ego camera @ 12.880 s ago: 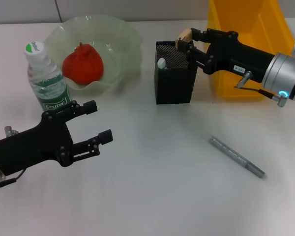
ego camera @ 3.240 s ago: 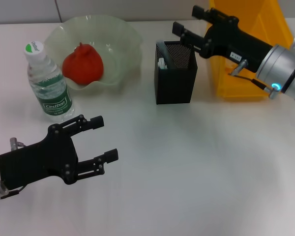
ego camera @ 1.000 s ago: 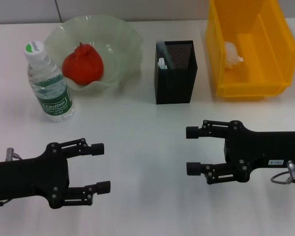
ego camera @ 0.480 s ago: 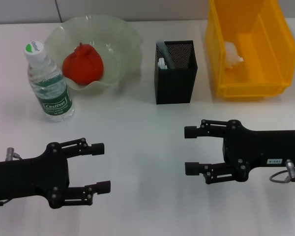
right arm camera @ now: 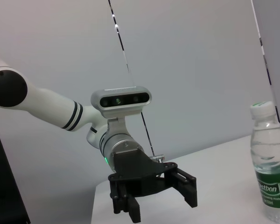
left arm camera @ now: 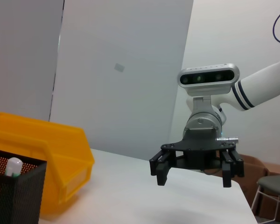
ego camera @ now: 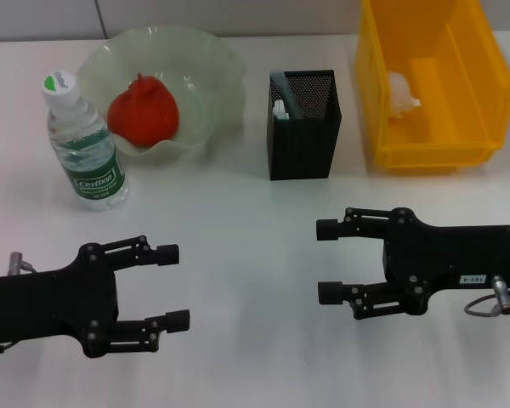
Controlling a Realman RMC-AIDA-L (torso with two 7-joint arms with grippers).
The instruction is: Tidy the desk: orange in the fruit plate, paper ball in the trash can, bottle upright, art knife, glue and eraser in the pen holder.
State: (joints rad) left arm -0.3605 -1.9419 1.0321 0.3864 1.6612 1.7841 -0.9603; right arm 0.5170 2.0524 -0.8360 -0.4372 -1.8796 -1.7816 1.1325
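The orange [ego camera: 144, 110] lies in the fruit plate [ego camera: 223, 64] at the back left. Beside the plate the bottle [ego camera: 84, 144] [right arm camera: 270, 179] stands upright. The pen holder [ego camera: 304, 140] [left arm camera: 14, 198] stands mid-table with the white-capped glue [ego camera: 280, 109] [left arm camera: 13, 165] and the grey art knife [ego camera: 286, 91] in it; the eraser is hidden. At the back right, the paper ball [ego camera: 402, 92] rests inside the trash can [ego camera: 433, 157] [left arm camera: 51, 156]. My left gripper [ego camera: 173, 286] [right arm camera: 161, 205] and right gripper [ego camera: 326, 260] [left arm camera: 194, 176] hover open and empty near the front.
The white table [ego camera: 255, 212] lies bare between the two grippers and the row of objects at the back. The table's far edge runs behind the plate and the trash can.
The right gripper left the pen holder and came down to the near right, then crept slightly left. The art knife no longer lies on the table. The left gripper moved toward the front and has held still.
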